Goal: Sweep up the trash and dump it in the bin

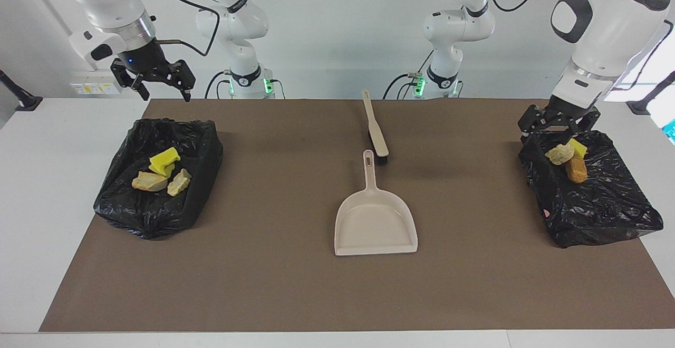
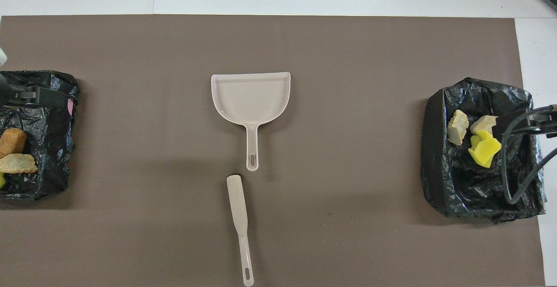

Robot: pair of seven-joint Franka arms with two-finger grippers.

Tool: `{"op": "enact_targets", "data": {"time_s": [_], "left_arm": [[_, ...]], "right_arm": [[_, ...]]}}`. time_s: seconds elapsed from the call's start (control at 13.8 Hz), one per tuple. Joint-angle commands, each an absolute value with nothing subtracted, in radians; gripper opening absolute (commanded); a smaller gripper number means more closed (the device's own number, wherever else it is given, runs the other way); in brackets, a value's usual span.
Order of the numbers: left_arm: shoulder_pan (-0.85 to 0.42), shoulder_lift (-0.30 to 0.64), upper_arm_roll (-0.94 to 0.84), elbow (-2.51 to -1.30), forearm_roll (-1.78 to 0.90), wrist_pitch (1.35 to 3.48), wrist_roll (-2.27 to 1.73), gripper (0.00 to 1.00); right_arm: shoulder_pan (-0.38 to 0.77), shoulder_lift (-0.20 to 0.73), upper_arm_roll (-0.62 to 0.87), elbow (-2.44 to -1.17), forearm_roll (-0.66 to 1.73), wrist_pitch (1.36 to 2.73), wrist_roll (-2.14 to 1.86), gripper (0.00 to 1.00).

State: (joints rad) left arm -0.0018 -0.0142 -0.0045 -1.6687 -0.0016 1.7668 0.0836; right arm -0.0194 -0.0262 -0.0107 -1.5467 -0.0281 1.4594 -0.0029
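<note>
Facing view | trash [image 1: 568, 158] in bag, just under left gripper [image 1: 558, 123]

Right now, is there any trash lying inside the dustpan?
No, the dustpan is empty; the trash lies in the black bags.

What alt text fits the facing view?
Trash lies in two black-lined bins, one at each end of a brown mat, with an empty dustpan and brush between. Each open gripper, left and right, hangs over a bin.
</note>
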Motion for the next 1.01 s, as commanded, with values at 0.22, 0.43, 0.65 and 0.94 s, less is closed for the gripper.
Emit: {"op": "enact_targets", "data": {"time_s": [0.22,0.43,0.65,0.94], "left_arm": [[0.005,-0.083,-0.006,-1.578,-0.034,1.625,0.08,1.0],[0.003,-0.089,-0.005,-1.58,-0.043,1.621,0.077,1.0],[0.003,-0.095,-0.006,-1.582,-0.043,1.621,0.078,1.0],[0.003,-0.1,-0.008,-1.589,-0.043,1.623,0.077,1.0]], "right_arm": [[-0.023,-0.038,-0.008,-1.554,-0.031,1.454,0.014,1.0],[-0.023,-0.038,-0.008,-1.554,-0.031,1.454,0.014,1.0],[-0.023,-0.04,-0.008,-1.554,-0.031,1.454,0.014,1.0],[-0.023,-0.038,-0.008,-1.554,-0.029,1.453,0.014,1.0]]}}
